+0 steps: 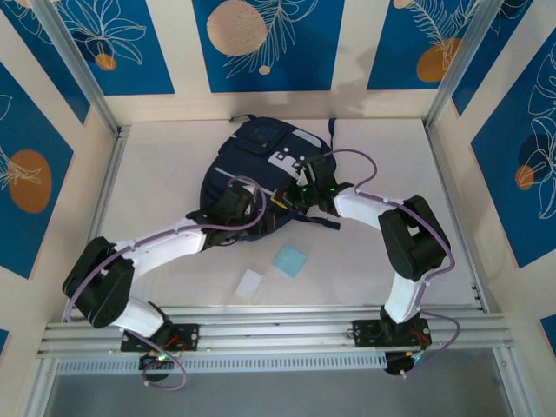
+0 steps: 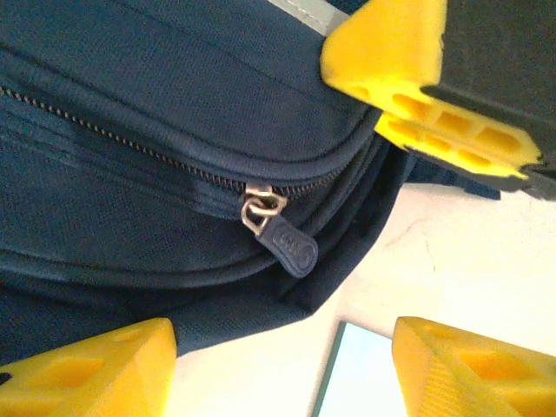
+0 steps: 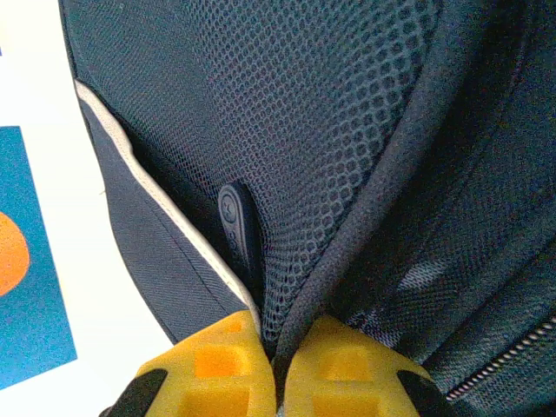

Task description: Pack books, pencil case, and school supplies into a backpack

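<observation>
Backpack lies flat on the tabletop, far middle, with the front and its white patch facing up. Its long axis runs near to far, leaning a little to the right at the far end. I cannot tell which end holds the main opening.

Left hand is at the near-left edge of the bag. In its wrist view the fingers stand wide apart and hold nothing. A zipper pull hangs just ahead of them on a closed zipper line that crosses the fabric. Between the fingers, on the tabletop, sits the corner of a pale flat sheet, probably the light-blue pad. The right hand's yellow fingertip shows at upper right, close to the bag's edge.

Right hand is at the near-right edge. In its wrist view the right hand is pinched nearly closed on a fold of backpack fabric beside a mesh panel. A second pull tab lies just above the fingers, next to the grey trim.

Both forearms and their purple cables cross the near side of the bag.

Light-blue pad and white piece lie flat on the tabletop between the arms. They sit near each other without touching, and both are apart from the bag.
</observation>
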Available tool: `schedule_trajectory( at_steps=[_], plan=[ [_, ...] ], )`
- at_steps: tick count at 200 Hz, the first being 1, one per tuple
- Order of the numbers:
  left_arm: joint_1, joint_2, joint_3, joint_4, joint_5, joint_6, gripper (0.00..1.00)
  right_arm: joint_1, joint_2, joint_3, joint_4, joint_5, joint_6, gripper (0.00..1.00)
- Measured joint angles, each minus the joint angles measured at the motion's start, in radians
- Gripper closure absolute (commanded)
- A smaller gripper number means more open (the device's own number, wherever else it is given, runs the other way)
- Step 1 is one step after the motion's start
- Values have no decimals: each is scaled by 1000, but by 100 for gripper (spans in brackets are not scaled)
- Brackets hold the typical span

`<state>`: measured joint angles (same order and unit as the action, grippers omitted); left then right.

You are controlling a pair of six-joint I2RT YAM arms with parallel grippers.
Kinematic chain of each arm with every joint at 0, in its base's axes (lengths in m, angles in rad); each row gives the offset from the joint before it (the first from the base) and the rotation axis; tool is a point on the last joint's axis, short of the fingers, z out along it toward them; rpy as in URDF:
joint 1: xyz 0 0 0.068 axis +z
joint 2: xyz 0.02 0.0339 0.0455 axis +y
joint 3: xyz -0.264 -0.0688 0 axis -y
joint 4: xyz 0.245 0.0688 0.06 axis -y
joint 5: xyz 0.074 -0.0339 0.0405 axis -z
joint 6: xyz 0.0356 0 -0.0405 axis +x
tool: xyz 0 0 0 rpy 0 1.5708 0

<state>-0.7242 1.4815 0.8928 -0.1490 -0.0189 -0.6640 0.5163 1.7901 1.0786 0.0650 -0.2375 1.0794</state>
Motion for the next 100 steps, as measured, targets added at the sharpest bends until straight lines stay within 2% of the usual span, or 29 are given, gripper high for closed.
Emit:
schedule_trajectory(
  at_steps=[28,59,100],
  plan=[
    [0,37,22,11,-56,-35,39,2,-3,-33,74,-8,57,100],
    [-3,75,38,18,-132,-63,50,7,-8,-77,172,-14,123,100],
    [-9,143,75,38,-235,-61,53,8,-8,-140,314,-26,224,100]
  ],
)
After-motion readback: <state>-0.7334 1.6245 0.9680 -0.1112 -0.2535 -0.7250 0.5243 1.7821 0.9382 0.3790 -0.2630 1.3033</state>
